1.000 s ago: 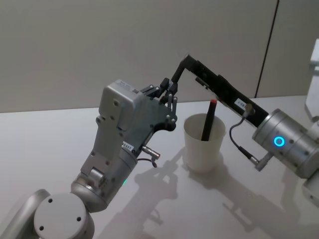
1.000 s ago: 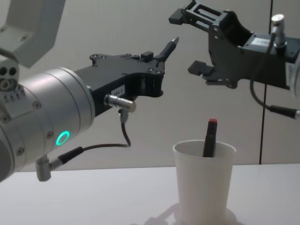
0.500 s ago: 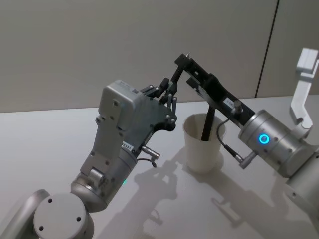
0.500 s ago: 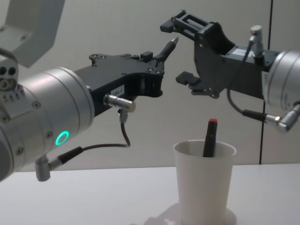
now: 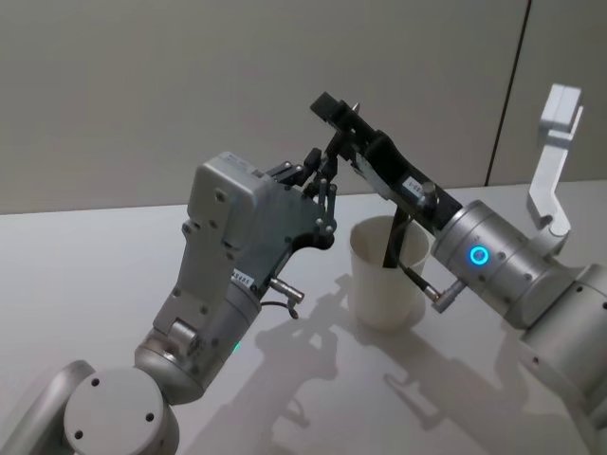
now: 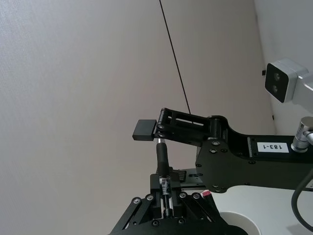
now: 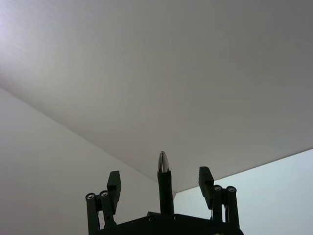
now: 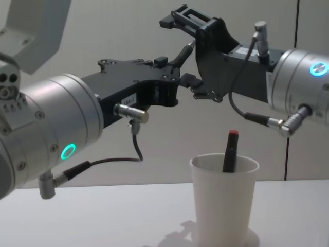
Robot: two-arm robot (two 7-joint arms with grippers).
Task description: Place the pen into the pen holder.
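My left gripper [image 5: 324, 180] is raised beside the cup and shut on a black pen [image 8: 185, 53] whose silver tip points up and away. My right gripper [image 8: 181, 51] is open, its two fingers straddling that pen's tip [image 7: 163, 169] without touching it. One right finger [image 6: 145, 131] sits just past the pen's end. The pen holder [image 8: 223, 200], a white paper cup, stands on the table below. A second black pen with a red cap [image 8: 230, 151] leans inside it.
The white table [image 5: 85, 284] spreads around the cup, backed by a plain grey wall [image 5: 190, 76]. Both arm bodies crowd the space above and beside the cup. A white bracket of the right arm [image 5: 552, 161] rises at the far right.
My right gripper has swung left from beyond the cup to the left gripper, and now brackets the held pen's tip. The left arm, the cup and the red-capped pen have stayed put.
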